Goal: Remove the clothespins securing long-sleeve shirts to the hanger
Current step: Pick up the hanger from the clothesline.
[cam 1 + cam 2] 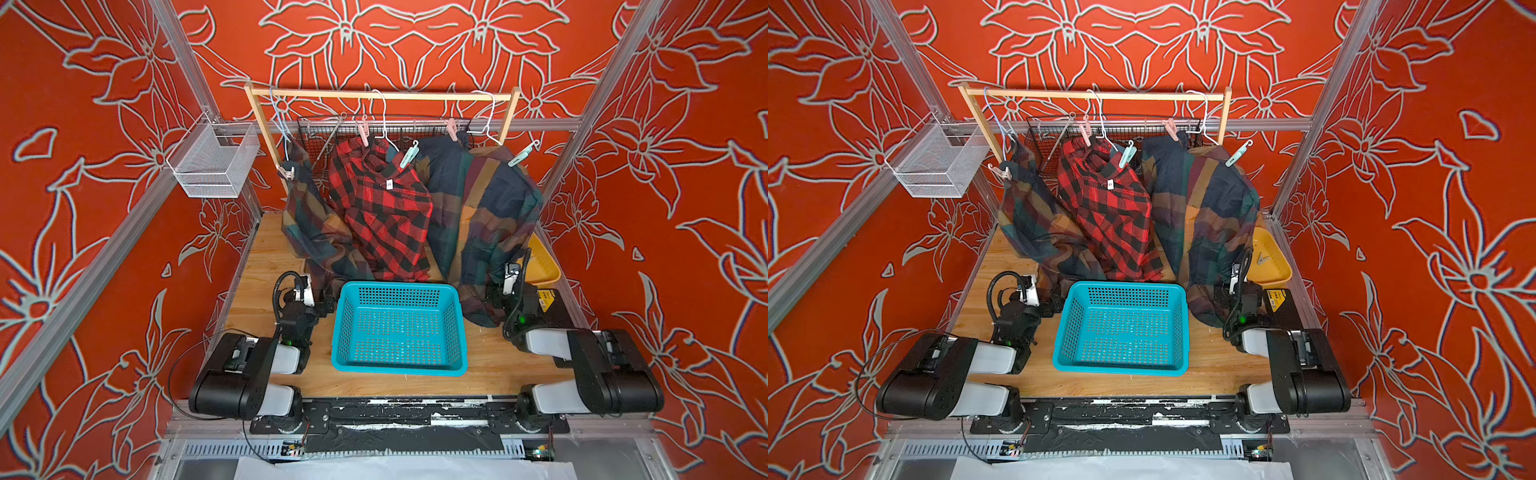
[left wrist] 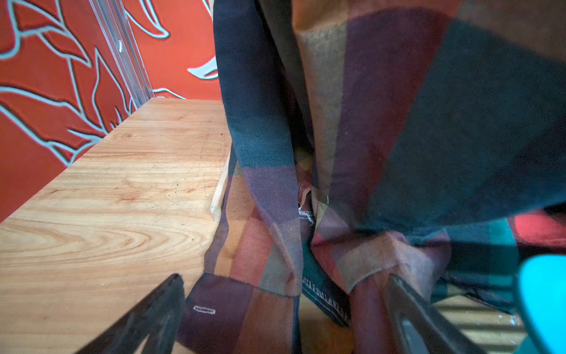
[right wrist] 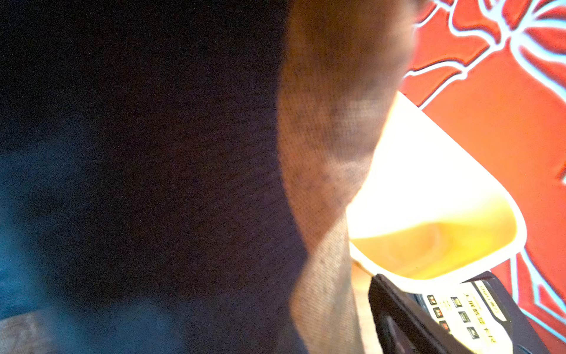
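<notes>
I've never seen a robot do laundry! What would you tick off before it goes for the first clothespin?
1. Left gripper open: ok.
2. Its jaws free of cloth: not ok, the left dark shirt sits between them.
3. Right wrist view clear: not ok, the right dark shirt covers most of it.
4. Mint clothespin on red shirt visible from above: ok.
5. Blue basket empty: ok.

Pink and mint clothespins point(image 1: 363, 132) clip three plaid shirts point(image 1: 382, 208) hanging side by side.
</notes>
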Controlling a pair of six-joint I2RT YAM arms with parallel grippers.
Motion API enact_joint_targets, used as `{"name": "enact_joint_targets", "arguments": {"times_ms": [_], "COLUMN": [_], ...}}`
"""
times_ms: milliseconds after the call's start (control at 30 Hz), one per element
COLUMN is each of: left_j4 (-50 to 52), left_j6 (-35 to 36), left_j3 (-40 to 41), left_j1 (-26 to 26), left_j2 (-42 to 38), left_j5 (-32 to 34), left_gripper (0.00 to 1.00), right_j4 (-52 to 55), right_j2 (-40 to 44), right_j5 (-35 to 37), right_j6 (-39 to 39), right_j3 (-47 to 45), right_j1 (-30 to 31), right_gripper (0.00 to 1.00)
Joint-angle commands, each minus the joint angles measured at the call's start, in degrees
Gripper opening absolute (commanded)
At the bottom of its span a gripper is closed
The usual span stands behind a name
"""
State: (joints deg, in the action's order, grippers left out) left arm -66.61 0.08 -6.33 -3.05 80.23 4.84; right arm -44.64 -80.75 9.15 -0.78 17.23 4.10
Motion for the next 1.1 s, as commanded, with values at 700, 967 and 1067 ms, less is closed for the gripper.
{"name": "enact_joint_targets", "arguments": {"times_ms": [700,967,1067], "left_j4": [-2.1,12.1,21.2], "left_j6": [0.5,0.9,-1.0], "left_j3": [-0.9,-6.4,-8.6], "left_j1": [-0.2,-0.2,-0.2], "left_j2": [0.4,-5.4,-12.6], "left_j5": [0.1,-1.6,-2.5], "left_gripper": [0.98,0.98,0.98], "right_j4": [-0.8,32.4,34.6], "right_j2": [-0.2,20.7,27.6], "right_j5": [-0.2,9.0,9.9], "right_j6": [0.9,-4.9,-18.2], "right_j3": [1.5,16.9,20.8], "right_j1": [-0.9,2.5,2.3], "right_gripper": [0.97,0.97,0.98]}}
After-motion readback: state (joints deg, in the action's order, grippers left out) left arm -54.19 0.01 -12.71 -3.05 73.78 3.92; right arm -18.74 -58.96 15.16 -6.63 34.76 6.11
